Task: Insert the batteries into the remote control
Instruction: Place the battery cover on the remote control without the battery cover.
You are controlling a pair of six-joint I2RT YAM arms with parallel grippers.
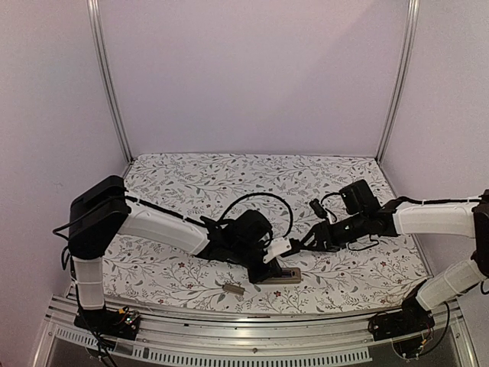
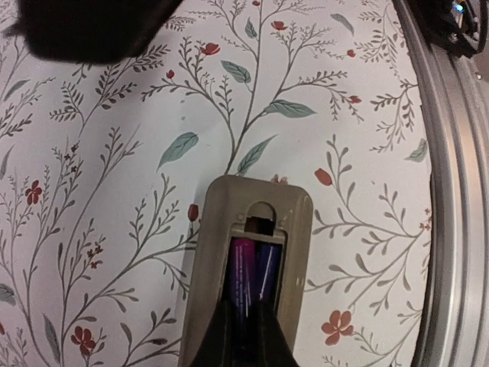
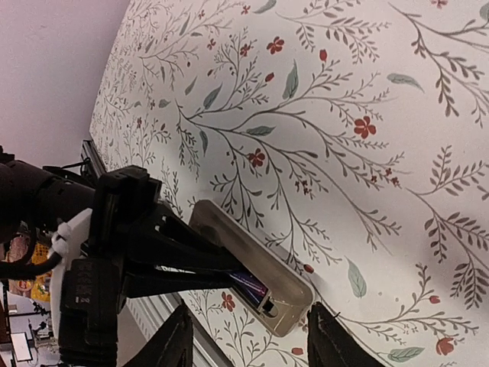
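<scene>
The remote control [image 2: 294, 229] lies back up on the flowered cloth, tan-grey, its battery recess open. Two batteries lie side by side in the recess, one purple [image 2: 243, 267] and one blue [image 2: 267, 267]. My left gripper [image 2: 244, 325] reaches into the recess, its fingertips shut round the near end of the purple battery. From above, the left gripper [image 1: 269, 269] sits on the remote [image 1: 286, 274]. My right gripper [image 3: 256, 344] is open, a finger on each side of the remote's [image 3: 252, 245] free end, holding nothing. It hovers just right of the remote [image 1: 304, 246].
A flat tan-grey cover strip [image 1: 233, 288] lies on the cloth left of the remote, near the front edge. The metal rail of the table's front edge [image 2: 458, 229] runs close beside the remote. Black cables [image 1: 260, 200] loop over the cloth behind the left gripper.
</scene>
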